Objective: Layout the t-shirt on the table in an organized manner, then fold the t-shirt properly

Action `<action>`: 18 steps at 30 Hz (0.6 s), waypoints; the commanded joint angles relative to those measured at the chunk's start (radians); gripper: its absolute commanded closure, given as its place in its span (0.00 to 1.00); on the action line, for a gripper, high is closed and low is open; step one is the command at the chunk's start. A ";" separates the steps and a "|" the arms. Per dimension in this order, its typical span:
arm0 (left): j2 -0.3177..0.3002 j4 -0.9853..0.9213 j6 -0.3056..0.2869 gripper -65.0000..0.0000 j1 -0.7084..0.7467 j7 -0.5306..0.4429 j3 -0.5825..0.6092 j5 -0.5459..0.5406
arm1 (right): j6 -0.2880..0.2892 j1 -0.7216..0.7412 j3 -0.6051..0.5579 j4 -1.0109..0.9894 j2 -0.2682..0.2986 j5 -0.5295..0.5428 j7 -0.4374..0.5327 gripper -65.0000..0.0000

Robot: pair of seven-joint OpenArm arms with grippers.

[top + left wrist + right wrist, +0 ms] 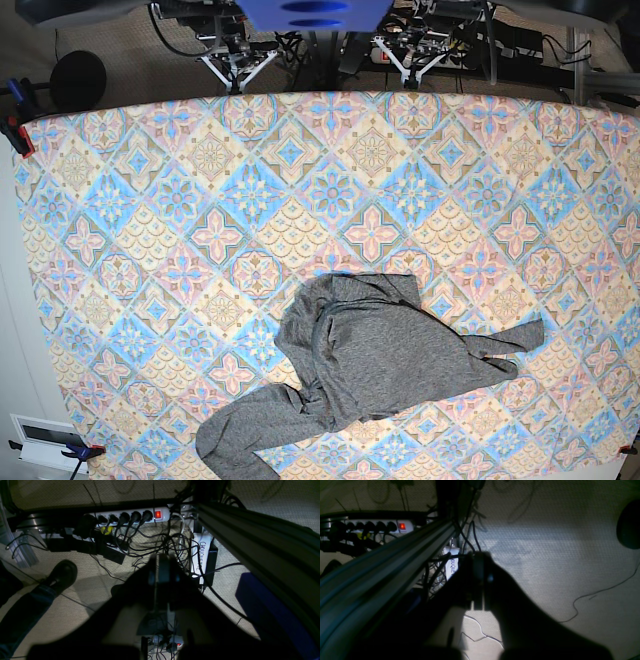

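The dark-grey t-shirt (375,350) lies crumpled on the table (200,200), near the front edge and right of centre. One long sleeve (250,425) trails to the front left and the other (505,340) points right. Both arms hang behind the table's far edge, well away from the shirt. My left gripper (163,557) is shut and empty over the floor, and in the base view it shows at the top right (412,60). My right gripper (478,555) is also shut and empty, showing at the top left (238,65) in the base view.
Under the arms lie a white power strip (130,517) with a lit red switch, tangled cables (155,542) and a metal frame bar (250,537). A person's black shoe (62,573) stands on the floor. Clamps (14,130) hold the cloth at the table's left corner.
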 commanded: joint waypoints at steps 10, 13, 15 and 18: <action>0.003 0.001 0.003 1.00 0.004 -0.008 0.001 0.001 | 0.002 -0.002 -0.003 0.006 -0.001 0.000 0.010 1.00; 0.003 0.004 0.003 1.00 0.015 -0.008 0.001 0.001 | 0.002 -0.011 -0.003 0.006 -0.001 0.000 0.010 1.00; 0.003 0.004 0.003 1.00 0.016 -0.008 0.001 0.001 | 0.002 -0.012 -0.003 0.006 -0.001 0.000 0.010 1.00; 0.003 0.004 0.003 1.00 0.016 -0.008 0.001 0.001 | 0.002 -0.012 -0.003 0.006 -0.001 0.000 0.010 1.00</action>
